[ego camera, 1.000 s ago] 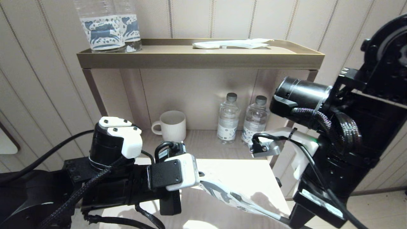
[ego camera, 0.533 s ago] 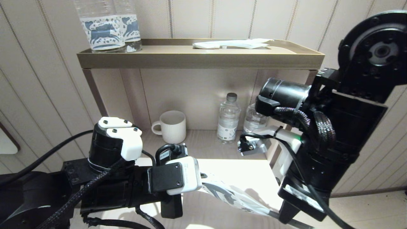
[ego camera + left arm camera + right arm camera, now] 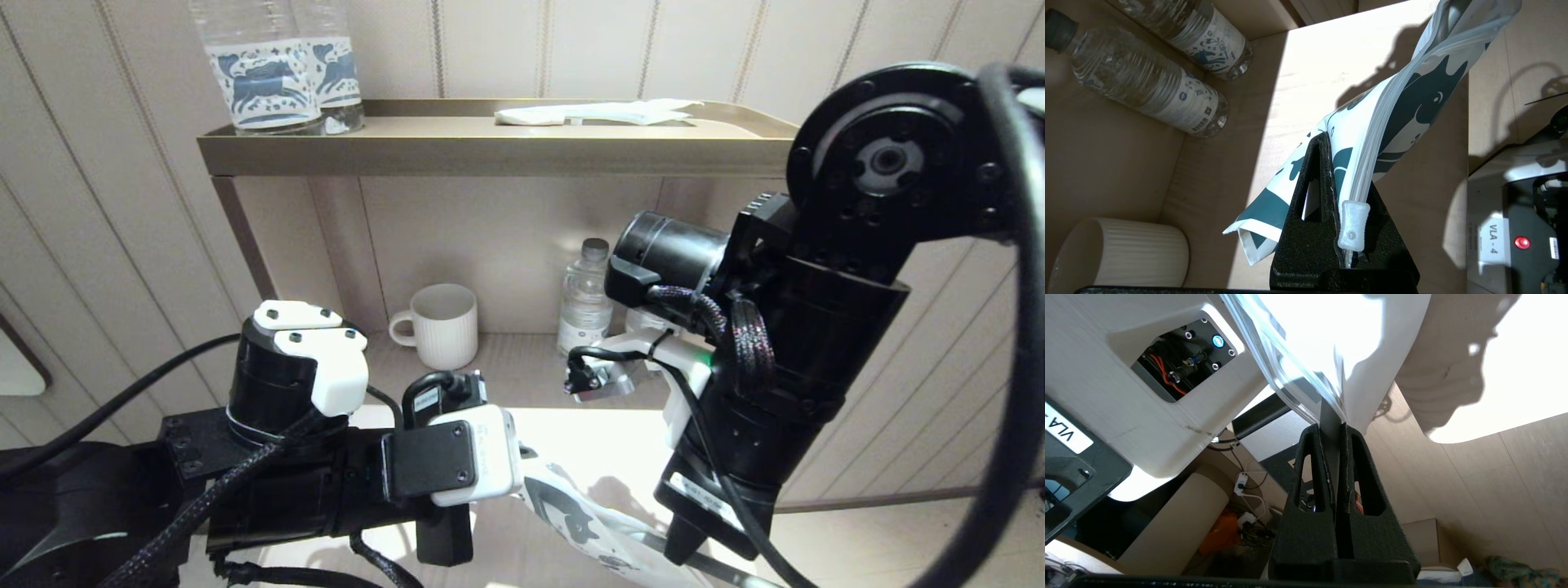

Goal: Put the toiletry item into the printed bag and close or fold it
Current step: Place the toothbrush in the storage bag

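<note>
Printed bag (image 3: pixel 584 518) between both grippers.

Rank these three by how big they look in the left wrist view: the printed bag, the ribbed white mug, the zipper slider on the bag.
1. printed bag, by far the largest, though it hangs close to the camera, clamped in the left gripper.
2. ribbed white mug, partly cut off by the frame.
3. zipper slider, clearly the smallest.
</note>
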Available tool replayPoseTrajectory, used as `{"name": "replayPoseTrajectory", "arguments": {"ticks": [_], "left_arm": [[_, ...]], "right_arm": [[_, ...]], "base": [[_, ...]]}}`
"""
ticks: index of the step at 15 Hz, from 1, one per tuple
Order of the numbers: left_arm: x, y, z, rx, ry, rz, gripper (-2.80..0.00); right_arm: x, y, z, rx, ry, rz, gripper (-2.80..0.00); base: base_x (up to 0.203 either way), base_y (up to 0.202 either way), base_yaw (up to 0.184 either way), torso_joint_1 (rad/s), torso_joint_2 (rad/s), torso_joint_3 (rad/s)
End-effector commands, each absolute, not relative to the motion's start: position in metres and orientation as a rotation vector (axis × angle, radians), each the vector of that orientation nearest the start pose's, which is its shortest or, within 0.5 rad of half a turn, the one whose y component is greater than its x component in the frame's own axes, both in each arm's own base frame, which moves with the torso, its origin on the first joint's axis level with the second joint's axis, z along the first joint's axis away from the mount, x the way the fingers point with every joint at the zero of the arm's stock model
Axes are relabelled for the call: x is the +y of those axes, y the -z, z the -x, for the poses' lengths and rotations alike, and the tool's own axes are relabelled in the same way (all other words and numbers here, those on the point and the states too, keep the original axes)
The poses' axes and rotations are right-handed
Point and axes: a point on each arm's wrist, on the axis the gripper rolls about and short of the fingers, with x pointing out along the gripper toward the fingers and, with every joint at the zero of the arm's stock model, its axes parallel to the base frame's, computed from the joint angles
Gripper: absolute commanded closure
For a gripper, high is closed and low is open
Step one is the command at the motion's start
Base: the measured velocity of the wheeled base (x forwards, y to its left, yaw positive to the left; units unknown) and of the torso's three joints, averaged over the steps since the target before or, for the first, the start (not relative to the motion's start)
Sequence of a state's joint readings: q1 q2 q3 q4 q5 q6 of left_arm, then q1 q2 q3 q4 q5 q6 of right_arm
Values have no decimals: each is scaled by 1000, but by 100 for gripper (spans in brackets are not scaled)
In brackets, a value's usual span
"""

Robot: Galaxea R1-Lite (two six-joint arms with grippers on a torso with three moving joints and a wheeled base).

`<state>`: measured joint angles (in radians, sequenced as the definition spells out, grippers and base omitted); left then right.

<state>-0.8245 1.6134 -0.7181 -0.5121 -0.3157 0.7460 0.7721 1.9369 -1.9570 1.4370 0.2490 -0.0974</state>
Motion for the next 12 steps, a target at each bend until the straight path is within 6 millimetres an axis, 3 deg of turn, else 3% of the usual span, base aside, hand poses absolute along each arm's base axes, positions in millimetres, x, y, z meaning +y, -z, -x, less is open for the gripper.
{"name": "replayPoseTrajectory", "arguments": {"ticks": [1, 12], "left_arm": [[-208, -172, -181, -52, 1228, -759, 0], [-208, -167, -181, -32, 1237, -754, 0]], "right_arm": [[212, -254, -210, 1403, -891, 473, 0], [217, -260, -205, 1322, -889, 451, 0]], "base": [[0, 0, 0, 0, 0, 0], [0, 0, 0, 0, 0, 0]]}}
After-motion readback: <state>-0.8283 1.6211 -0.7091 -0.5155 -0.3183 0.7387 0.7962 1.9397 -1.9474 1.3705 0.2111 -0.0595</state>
